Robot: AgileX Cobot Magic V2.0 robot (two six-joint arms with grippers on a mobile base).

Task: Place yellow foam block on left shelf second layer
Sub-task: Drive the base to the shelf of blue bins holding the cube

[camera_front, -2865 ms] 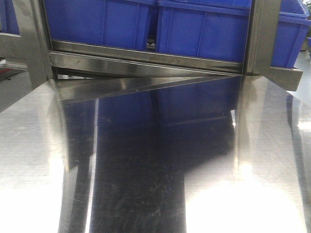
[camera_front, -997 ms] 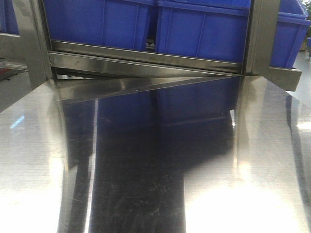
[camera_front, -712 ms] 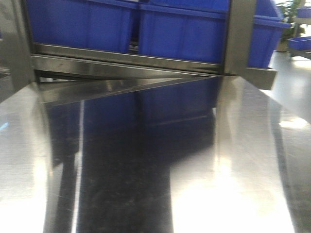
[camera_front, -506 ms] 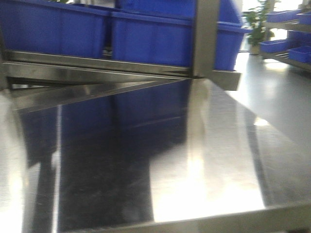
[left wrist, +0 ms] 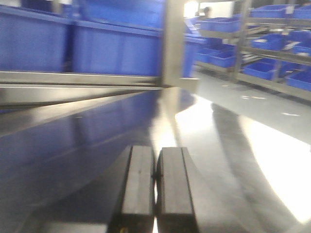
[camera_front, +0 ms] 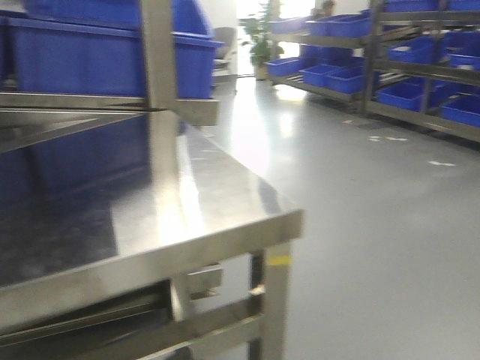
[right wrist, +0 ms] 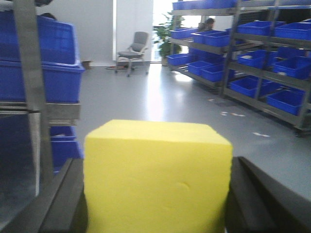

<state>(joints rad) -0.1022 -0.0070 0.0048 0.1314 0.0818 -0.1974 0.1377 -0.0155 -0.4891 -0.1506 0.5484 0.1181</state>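
Since our right pincer [right wrist: 158, 206] hugs the yellow foam block [right wrist: 158, 174] and the left pincer [left wrist: 155, 189] is pressed together empty, we'd keep that squeeze steady till we're lined up.

I think I am looking into a warehouse or a factory storeroom. The stainless steel tabletop [camera_front: 187, 202] is of the industrial kind. A steel frame [camera_front: 157, 52] stands behind it and carries big blue plastic bins [camera_front: 82, 56]. To the right of the tabletop there is a wide aisle of smooth grey floor [camera_front: 375, 240]. Across the aisle stand long metal racks [camera_front: 373, 60], filled with more of the same bins. Small white marks [camera_front: 442, 163] lie on the floor near those racks. Beyond the tabletop, at the far end of the aisle, I see an office chair [right wrist: 133, 48] and a potted plant [camera_front: 259, 37].
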